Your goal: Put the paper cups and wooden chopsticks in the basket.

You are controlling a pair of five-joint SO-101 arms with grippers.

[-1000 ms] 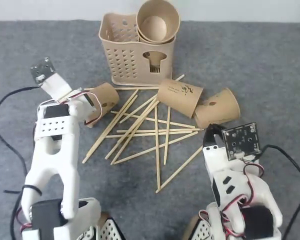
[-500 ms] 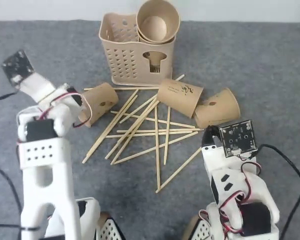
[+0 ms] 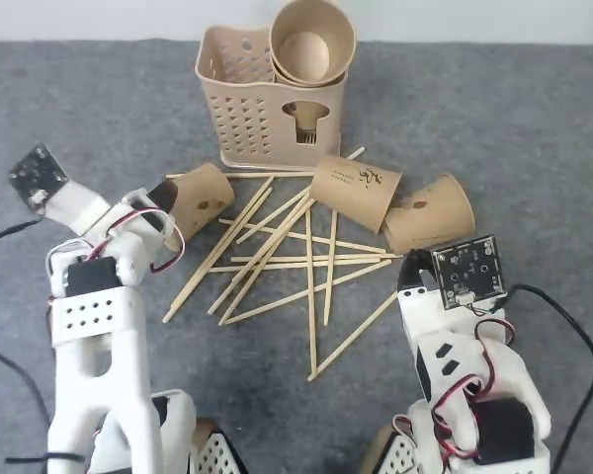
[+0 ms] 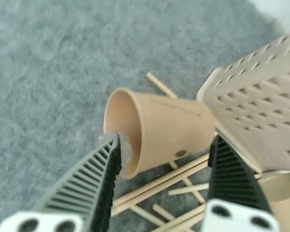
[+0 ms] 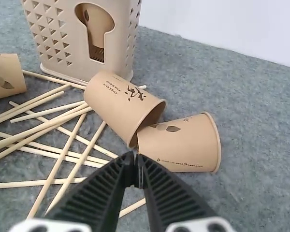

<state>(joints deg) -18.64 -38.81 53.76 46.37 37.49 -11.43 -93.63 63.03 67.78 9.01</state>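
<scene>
A paper cup [image 4: 159,130] lies on its side between the fingers of my open left gripper [image 4: 166,142], which spans its length; in the high view this cup [image 3: 203,200] is left of the chopstick pile. Two more paper cups [image 3: 356,188] [image 3: 430,212] lie on their sides, touching, right of the pile. Several wooden chopsticks [image 3: 287,252] are scattered criss-cross on the grey mat. The beige basket [image 3: 242,109] stands at the back with stacked cups [image 3: 311,44] in it. My right gripper [image 5: 135,158] is shut and empty, just short of the two cups [image 5: 123,106] [image 5: 181,142].
The grey mat [image 3: 494,118] has free room to the right and left of the basket. Cables [image 3: 573,326] run beside both arm bases. The basket's side with a keyhole slot [image 5: 94,29] faces the right arm.
The left arm has swung left and drawn back a little, with its wrist higher; the cup by it has barely shifted. The right arm has hardly moved.
</scene>
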